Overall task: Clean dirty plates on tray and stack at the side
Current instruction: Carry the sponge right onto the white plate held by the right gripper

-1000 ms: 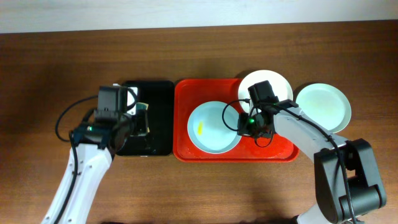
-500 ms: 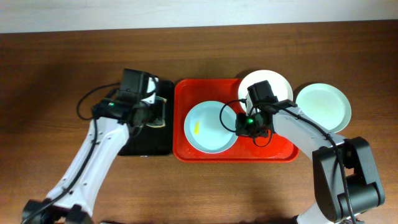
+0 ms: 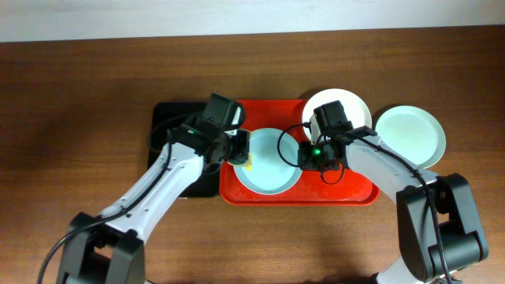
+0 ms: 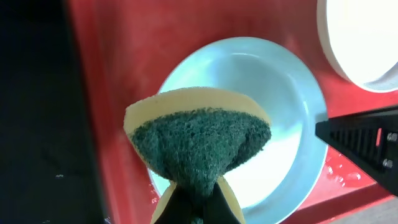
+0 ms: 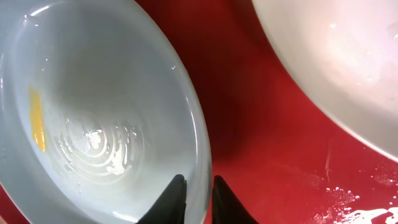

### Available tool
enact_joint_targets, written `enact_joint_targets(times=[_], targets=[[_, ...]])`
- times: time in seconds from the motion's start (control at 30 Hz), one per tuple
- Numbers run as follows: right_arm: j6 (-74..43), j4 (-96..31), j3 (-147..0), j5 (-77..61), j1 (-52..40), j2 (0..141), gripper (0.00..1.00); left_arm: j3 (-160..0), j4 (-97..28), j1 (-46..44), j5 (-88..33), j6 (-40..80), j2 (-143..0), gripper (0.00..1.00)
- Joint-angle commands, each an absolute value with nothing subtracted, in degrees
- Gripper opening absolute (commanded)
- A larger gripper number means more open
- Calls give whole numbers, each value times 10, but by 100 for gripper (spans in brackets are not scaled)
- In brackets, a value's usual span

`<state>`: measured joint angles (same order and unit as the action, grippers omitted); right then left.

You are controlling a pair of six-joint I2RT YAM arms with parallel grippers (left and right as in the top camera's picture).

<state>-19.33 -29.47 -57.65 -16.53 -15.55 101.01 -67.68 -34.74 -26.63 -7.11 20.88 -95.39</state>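
Pale blue plate [image 3: 272,170] lies on the red tray [image 3: 272,118]. Left gripper [image 4: 196,208] clenches a green sponge [image 4: 200,140] above it. Right gripper [image 5: 199,196] straddles its rim; whether it grips is not clear.

One plate [image 3: 272,172] lies in the tray [image 3: 357,194]. A second plate [image 3: 359,105] sits on its back right corner (over the rim). A third plate [image 3: 410,136] lies right of it.

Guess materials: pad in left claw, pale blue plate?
Folded yellow-and-green pad: foam sponge, fuzzy matte scouring face; it bends when pinched. Round pale blue plate: glossy, probably glazed ceramic or melamine; sharp highlights, can't tell which.
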Motion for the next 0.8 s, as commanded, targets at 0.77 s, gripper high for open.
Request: enact_joint_targets(times=[0.77], targets=[[-189,-269,-567,-193,-162,1016,4,-686,-327,-283,-30,257,-1027,0]])
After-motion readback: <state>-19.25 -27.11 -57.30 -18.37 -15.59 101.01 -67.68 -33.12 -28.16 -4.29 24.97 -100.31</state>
